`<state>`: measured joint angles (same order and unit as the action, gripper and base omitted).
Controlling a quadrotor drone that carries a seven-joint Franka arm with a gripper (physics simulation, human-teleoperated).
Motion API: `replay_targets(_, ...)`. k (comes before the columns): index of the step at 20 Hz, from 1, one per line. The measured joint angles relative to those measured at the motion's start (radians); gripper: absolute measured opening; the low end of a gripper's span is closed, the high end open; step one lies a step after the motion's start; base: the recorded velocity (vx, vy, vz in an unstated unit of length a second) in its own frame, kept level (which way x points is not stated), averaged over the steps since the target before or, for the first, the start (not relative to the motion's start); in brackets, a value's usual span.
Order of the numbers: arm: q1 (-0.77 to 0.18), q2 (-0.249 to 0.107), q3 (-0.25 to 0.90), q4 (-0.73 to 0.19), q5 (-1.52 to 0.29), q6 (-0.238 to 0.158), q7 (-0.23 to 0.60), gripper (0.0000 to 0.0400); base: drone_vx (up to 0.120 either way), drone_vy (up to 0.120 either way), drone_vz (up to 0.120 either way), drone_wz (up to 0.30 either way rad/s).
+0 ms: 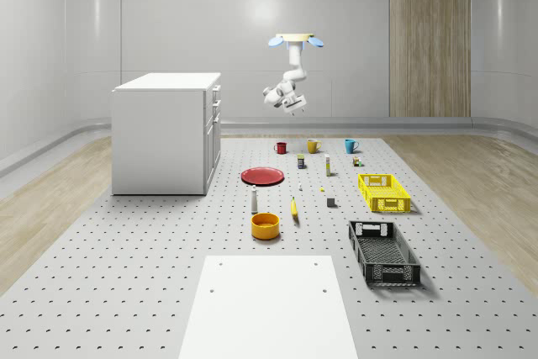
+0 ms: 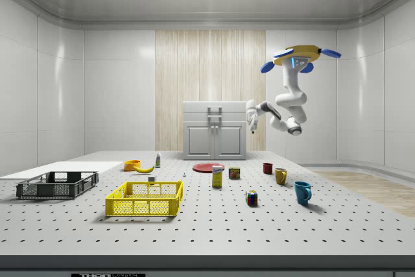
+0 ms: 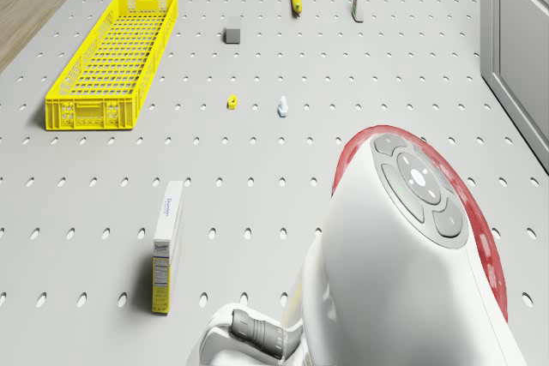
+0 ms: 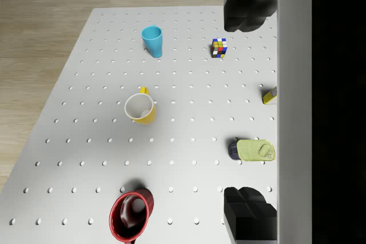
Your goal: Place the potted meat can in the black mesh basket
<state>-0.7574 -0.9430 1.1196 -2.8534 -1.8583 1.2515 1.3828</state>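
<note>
I see the potted meat can (image 4: 255,150) standing upright on the perforated table (image 1: 151,250), its top's long axis toward the red mug (image 4: 131,216). The drone (image 2: 299,56) hovers above the mugs; the gripper (image 4: 250,107) hangs open and empty. The whole-scene view adds the black mesh basket (image 1: 383,251) near the white panel (image 1: 267,304).
</note>
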Motion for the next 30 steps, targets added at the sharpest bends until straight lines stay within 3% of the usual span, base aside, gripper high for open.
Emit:
replay_targets(5, -0.154, -0.052, 0.076, -0.034, -0.098, -0.067, 0.101, 0.04, 0.032, -0.016, -0.12, 0.0)
replay_targets(10, -0.229, -0.091, 0.113, -0.042, -0.123, -0.086, 0.152, 0.04, 0.12, 0.0, -0.016, 0.0)
replay_targets(27, -0.307, -0.19, 0.164, -0.039, -0.095, -0.034, 0.212, 0.04, 0.12, 0.0, -0.106, 0.0)
replay_targets(30, -0.313, -0.206, 0.169, -0.038, -0.087, -0.02, 0.218, 0.04, 0.0, 0.0, -0.12, 0.0)
